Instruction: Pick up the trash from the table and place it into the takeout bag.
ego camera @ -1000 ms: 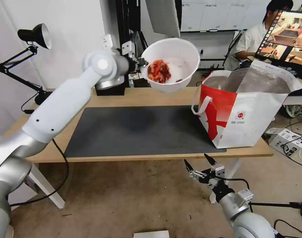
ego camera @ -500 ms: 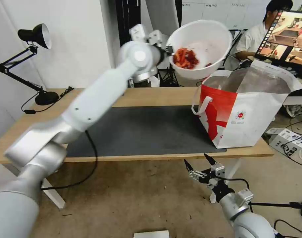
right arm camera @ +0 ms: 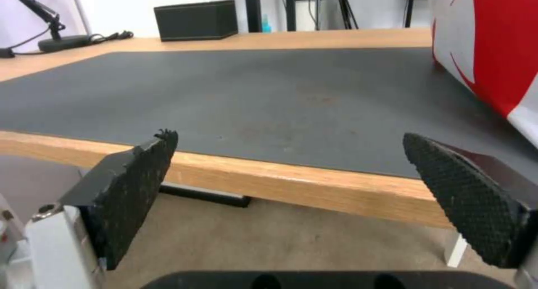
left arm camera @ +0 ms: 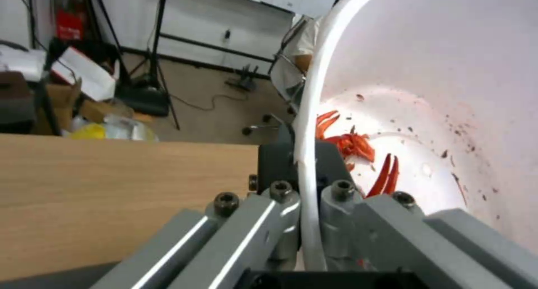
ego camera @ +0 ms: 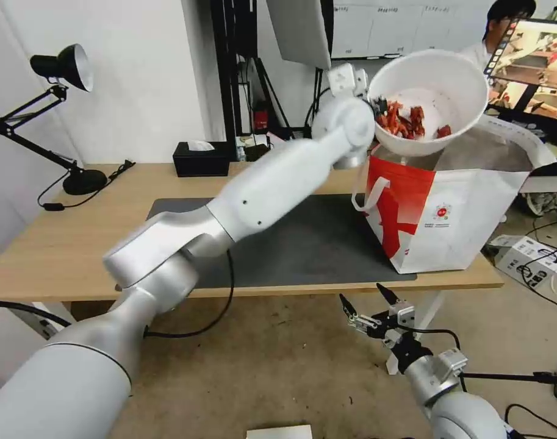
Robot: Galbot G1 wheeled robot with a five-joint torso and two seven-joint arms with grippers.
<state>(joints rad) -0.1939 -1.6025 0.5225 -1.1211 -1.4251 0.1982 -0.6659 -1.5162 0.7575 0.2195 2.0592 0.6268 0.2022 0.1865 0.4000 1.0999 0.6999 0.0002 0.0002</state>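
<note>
One white bowl (ego camera: 434,97) of crayfish shells (ego camera: 406,121), pinched at its rim by the left gripper (ego camera: 376,108), one finger inside the wall and one outside. Held high and tipped over the mouth of the takeout bag (ego camera: 455,207), apparently for dropping in. Parked below the table (ego camera: 77,238) edge: right gripper (ego camera: 368,303), fingers spread wide and empty, clear of the work.
</note>
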